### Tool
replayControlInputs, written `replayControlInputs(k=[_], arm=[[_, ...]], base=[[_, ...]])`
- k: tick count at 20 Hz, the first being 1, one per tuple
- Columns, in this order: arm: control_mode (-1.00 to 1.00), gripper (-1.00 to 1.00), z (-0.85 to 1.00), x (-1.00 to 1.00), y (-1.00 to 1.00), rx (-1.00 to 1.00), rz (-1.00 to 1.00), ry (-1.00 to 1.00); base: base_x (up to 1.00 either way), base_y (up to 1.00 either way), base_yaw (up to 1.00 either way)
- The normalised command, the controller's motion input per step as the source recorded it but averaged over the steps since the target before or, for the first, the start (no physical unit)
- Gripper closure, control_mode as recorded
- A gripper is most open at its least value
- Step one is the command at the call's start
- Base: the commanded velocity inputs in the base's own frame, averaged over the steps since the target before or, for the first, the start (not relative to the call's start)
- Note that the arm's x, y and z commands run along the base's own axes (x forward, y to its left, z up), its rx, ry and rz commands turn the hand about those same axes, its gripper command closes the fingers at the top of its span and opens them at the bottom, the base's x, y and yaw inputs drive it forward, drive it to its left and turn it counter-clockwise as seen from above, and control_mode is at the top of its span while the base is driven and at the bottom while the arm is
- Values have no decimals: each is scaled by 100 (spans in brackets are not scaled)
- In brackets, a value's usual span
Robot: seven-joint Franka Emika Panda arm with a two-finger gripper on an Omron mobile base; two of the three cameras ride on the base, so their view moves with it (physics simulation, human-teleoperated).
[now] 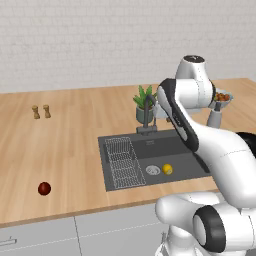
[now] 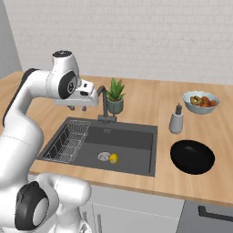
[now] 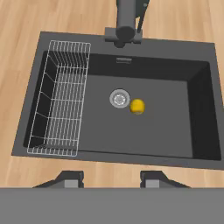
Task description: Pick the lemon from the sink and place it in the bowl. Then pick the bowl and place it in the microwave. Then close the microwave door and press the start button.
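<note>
Lemon [image 3: 137, 106]: was seen lying on the sink [image 3: 175, 131] floor, just beside the drain [image 3: 119, 98].
Gripper [image 3: 111, 179]: was held high above, jaws partly apart, empty.
Approach: a straight descent centred over the fruit was advised.

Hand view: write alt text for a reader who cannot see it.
Looking down into a dark grey sink, a small yellow lemon lies on the basin floor right beside the round silver drain. A wire rack fills the basin's left side and the dark faucet stands at the top edge. The claw hovers above, its fingertips apart and holding nothing.
</note>
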Motion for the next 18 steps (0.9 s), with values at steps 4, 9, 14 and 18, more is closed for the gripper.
replayControlInputs(k=[4,9,14,18], arm=[[-100,-100,-1,-23,-8,1,0,-1],[-100,-100,-20,-92,-59,10,-3,-5],[-100,-100,-40,-100,-89,19,-11,-3],[-100,-100,-35,-12,-85,26,-22,18]], base=[[0,0,0],[0,0,0],[0,0,0],[0,0,0]])
